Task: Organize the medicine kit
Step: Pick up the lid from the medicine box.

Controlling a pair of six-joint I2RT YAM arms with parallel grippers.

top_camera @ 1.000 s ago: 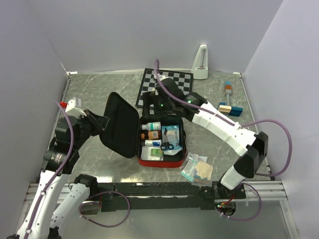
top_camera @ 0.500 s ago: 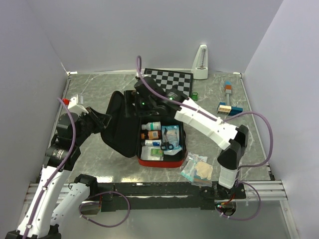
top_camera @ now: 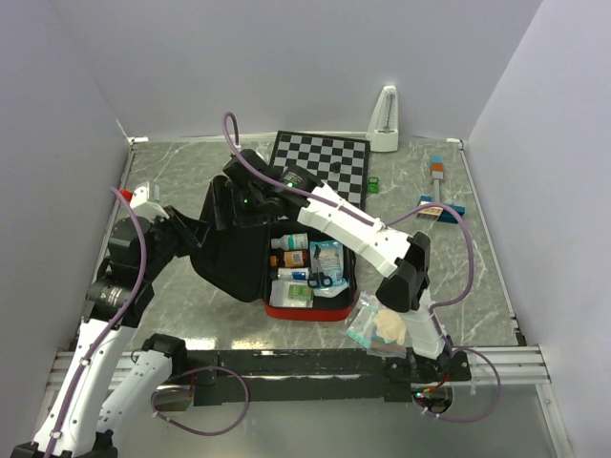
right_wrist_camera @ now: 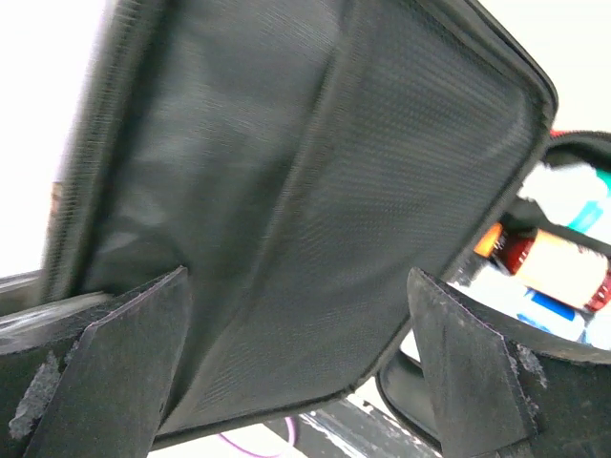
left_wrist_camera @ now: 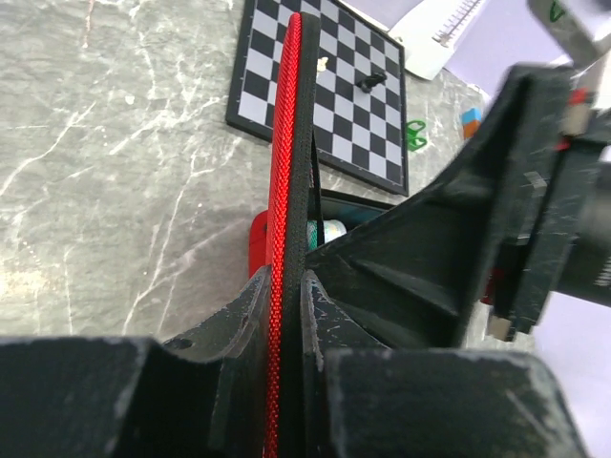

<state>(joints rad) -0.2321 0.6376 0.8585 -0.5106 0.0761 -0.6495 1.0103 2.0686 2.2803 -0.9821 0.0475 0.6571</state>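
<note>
Medicine kit (top_camera: pixel 307 312) lies open at mid-tabletop with its lid (top_camera: pixel 234 262) raised.
Left end effector (left_wrist_camera: pixel 284 286) is clenched on the lid's red edge, and the lid stands tilted at the kit's left side. Right end effector (right_wrist_camera: pixel 296 363) is spread wide at the lid's black lining; contact appears likely but is unconfirmed. Bottles (top_camera: pixel 291 258) sit in the tray. The chessboard (top_camera: pixel 329 157) lies toward the far edge.

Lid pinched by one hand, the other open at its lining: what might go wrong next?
1. The left hand pinches only the thin rim of the lid; a push from the open right hand may flex the soft lid free.
2. The right arm reaches over the medicine kit and may knock the bottles.
3. Packets lie outside it; closing now would leave them out.
</note>
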